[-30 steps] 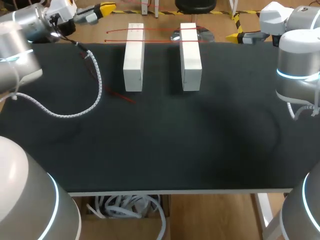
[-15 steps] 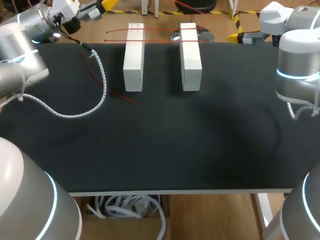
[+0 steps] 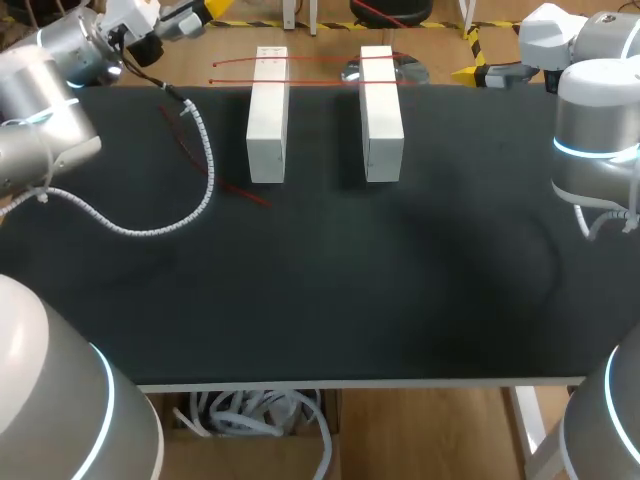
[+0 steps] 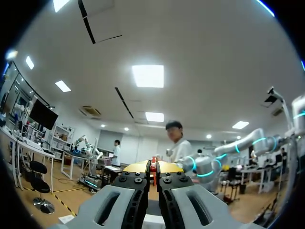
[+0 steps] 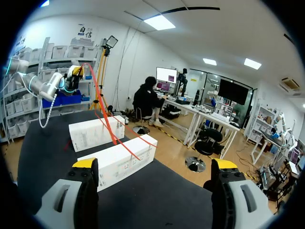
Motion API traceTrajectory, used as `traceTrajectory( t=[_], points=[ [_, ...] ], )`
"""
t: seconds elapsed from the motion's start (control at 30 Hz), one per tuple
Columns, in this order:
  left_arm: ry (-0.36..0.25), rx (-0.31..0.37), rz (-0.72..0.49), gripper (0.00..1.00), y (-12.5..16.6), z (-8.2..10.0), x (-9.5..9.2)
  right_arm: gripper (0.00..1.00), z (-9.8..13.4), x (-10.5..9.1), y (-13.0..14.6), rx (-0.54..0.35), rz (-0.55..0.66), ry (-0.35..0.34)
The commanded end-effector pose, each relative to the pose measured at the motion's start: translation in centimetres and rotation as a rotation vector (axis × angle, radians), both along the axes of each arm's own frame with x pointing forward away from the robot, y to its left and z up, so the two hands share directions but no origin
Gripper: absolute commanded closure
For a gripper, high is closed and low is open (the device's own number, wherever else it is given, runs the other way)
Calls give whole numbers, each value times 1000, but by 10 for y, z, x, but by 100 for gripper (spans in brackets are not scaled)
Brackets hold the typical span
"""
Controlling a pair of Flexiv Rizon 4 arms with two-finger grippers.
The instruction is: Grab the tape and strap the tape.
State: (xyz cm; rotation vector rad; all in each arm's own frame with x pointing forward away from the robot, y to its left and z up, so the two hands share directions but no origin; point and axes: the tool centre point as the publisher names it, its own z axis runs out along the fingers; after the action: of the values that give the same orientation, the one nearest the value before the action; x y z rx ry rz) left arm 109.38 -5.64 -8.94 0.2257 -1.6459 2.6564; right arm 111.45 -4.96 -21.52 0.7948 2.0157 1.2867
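Two long white boxes (image 3: 267, 115) (image 3: 381, 112) lie side by side at the table's far middle. A thin red tape (image 3: 300, 60) crosses their far ends in two strands, and another stretch trails on the black mat (image 3: 190, 150) left of the boxes. My left gripper (image 3: 213, 9) hangs beyond the far left edge. In its wrist view it (image 4: 153, 168) is shut on the red tape (image 4: 153, 164). My right gripper (image 3: 468, 72) is past the far right edge, open and holding nothing. From the right gripper (image 5: 155, 164) the tape (image 5: 102, 114) rises off the boxes (image 5: 97, 133) toward my left arm (image 5: 43, 88).
A white spiral cable (image 3: 150, 228) from my left arm loops over the left part of the black table (image 3: 330, 300). The boxes stand about two box-widths apart.
My left gripper has risen and turned a little beyond the table's far left edge, taking the red tape with it. The right arm has stayed still.
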Motion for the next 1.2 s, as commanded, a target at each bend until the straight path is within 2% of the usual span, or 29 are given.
traceTrajectory(
  t=[0.03, 0.53, 0.73, 0.9, 1.2],
  points=[
    [4, 2, 13, 100, -1, 2, -5, 0, 0, 0, 0, 1, 1, 0],
    [4, 2, 13, 100, -1, 2, -5, 0, 0, 0, 0, 1, 1, 0],
    [-92, -33, -57, 100, -10, 18, -7, 0, 0, 0, 0, 1, 1, 0],
    [-143, -19, -97, 100, -20, 24, -12, 0, 0, 0, 0, 1, 1, 0],
    [-177, -13, -109, 100, -31, 32, -14, 0, 0, 0, 0, 1, 1, 0]
  ],
)
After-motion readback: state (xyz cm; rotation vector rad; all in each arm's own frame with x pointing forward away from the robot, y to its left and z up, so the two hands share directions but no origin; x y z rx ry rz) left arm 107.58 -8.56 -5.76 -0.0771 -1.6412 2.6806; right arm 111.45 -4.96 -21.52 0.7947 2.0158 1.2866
